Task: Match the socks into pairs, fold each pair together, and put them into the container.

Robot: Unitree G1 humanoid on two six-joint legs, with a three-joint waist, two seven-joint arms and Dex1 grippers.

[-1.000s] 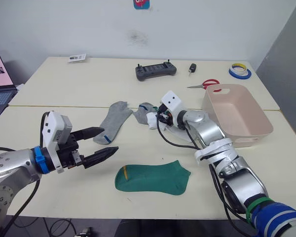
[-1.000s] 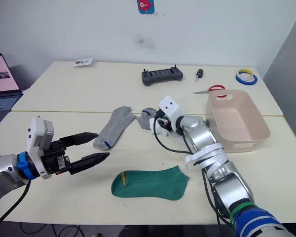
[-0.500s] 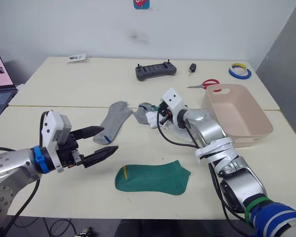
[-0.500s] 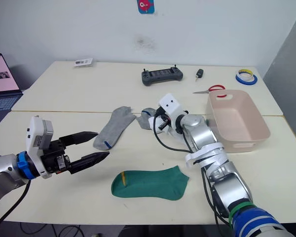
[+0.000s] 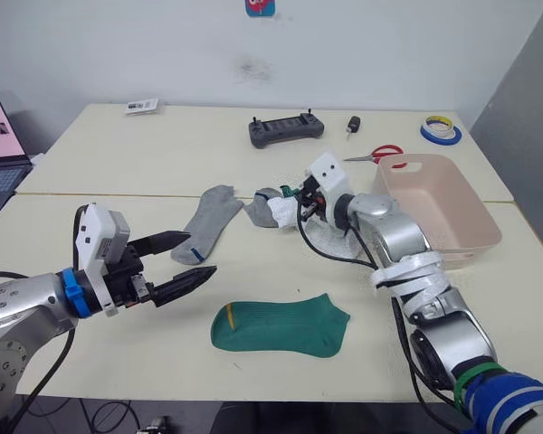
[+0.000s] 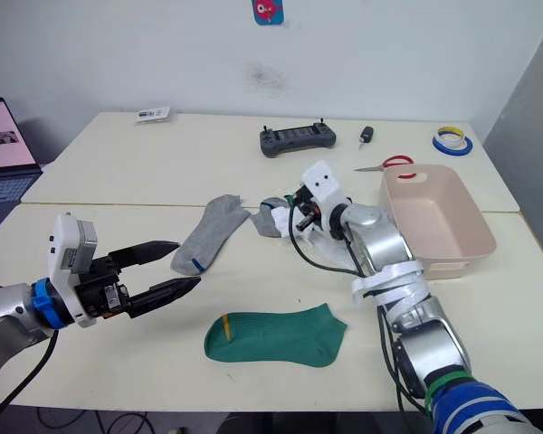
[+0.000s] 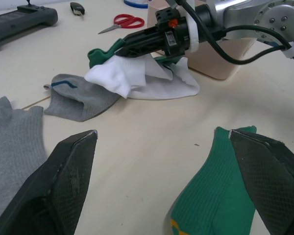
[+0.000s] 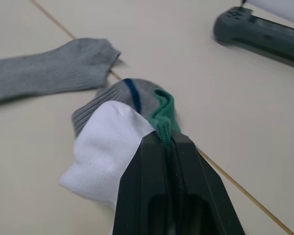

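Observation:
My right gripper [image 5: 292, 201] is shut on the edge of a green sock [image 8: 162, 110] in a small heap with a white sock [image 5: 283, 214] and a bunched grey sock [image 5: 261, 208]. More white sock [image 5: 333, 238] lies under that arm. Left of the heap a second grey sock [image 5: 205, 222] lies flat. Another green sock [image 5: 279, 327] with a yellow cuff mark lies flat near the table's front. My left gripper [image 5: 202, 255] hovers open to that sock's left, holding nothing. To the right of the heap stands the pale pink container [image 5: 471, 235].
At the back of the table lie a dark controller [image 5: 286, 128], a key fob [image 5: 353, 123], red-handled scissors [image 5: 376, 154], tape rolls [image 5: 440, 130] and a small card [image 5: 142, 106]. A laptop [image 5: 0, 149] sits at the far left.
My right gripper has moved a little up and toward the container, pulling the green sock edge and the white sock with it. The left arm has stayed still.

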